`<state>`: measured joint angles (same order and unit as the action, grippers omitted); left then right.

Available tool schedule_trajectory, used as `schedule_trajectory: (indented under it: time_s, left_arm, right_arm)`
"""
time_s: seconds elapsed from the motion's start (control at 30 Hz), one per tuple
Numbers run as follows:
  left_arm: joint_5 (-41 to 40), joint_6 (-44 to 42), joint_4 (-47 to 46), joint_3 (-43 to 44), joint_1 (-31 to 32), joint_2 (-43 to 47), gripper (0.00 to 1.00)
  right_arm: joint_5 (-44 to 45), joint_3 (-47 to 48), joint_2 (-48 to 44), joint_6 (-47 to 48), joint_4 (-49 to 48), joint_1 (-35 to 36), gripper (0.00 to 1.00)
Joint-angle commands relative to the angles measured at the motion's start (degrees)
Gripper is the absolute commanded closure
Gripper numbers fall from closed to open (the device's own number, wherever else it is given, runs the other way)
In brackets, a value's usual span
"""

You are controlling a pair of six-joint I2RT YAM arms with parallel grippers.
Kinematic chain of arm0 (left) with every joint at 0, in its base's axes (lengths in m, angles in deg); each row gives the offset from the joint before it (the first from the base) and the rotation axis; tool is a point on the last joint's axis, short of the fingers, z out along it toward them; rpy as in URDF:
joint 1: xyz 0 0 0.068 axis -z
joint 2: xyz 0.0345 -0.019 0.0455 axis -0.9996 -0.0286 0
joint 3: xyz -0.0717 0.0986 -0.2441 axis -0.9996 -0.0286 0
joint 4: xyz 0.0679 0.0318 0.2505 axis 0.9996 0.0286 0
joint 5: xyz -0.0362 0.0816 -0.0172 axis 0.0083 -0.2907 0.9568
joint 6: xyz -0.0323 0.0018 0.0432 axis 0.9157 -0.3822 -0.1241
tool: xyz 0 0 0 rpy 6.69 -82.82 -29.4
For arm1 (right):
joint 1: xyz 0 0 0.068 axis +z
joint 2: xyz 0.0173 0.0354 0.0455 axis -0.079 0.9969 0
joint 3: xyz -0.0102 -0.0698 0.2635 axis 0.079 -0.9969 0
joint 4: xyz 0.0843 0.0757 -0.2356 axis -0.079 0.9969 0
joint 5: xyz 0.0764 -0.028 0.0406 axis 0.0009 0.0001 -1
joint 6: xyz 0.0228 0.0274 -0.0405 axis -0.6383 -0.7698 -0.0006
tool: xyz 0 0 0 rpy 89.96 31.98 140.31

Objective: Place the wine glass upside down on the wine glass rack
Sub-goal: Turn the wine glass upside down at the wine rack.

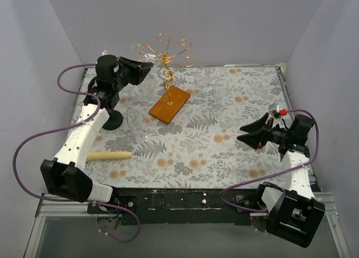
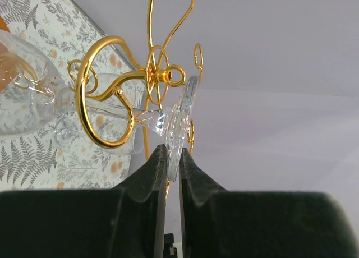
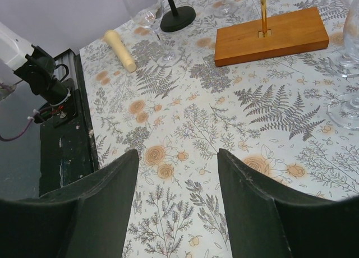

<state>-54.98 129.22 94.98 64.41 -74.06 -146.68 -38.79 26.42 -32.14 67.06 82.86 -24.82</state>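
At the rack's left side, up among the curled gold arms, the left gripper is clamped on the rim of the wine glass foot, with the thin disc pinched edge-on between both pads. Holding the foot leaves stem and bowl free to go into the wire.

The stem looks threaded through one big spiral curl, with the bowl on the far side of that curl, toward the tablecloth. So the glass reads as roughly inverted, foot toward the hub. I can't tell if the foot bears on the wire yet or all the weight is on the pads. From the overhead camera the left gripper sits high, just beside the rack's top, and the glass is barely visible there.

My guess is the hang is nearly done. What remains is settling the foot onto the curl and letting go. The risk is the foot slipping out through the curl's open side.

Well to the right of the rack, the right gripper hangs well above the cloth with fingers spread and nothing between them, parked out of the way. Its camera looks at the rack's wooden base.

A black stand sits left of that base and a pale dowel lies nearer the arms. One spare glass stands beside the stand and another on the base's other side, both upright.
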Motion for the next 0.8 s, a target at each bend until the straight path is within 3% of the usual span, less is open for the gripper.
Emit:
schedule_trajectory:
  time_s: [0.0, 0.37, 0.77]
  left_arm:
    - [-1.2, 17.1, -4.4, 4.1, -0.5, -0.2, 1.00]
    - [-0.6, 17.5, -4.9, 6.6, -2.4, -2.6, 1.00]
    - [0.7, 18.2, -6.0, 3.6, -6.0, -0.4, 1.00]
  right_arm:
    - [-2.9, 0.9, -0.8, 1.0, -0.1, -0.4, 0.34]
    - [-2.7, 1.0, -0.8, 1.7, 0.0, -0.4, 0.34]
    - [-2.5, 1.2, -0.1, 2.5, 2.0, -0.4, 0.34]
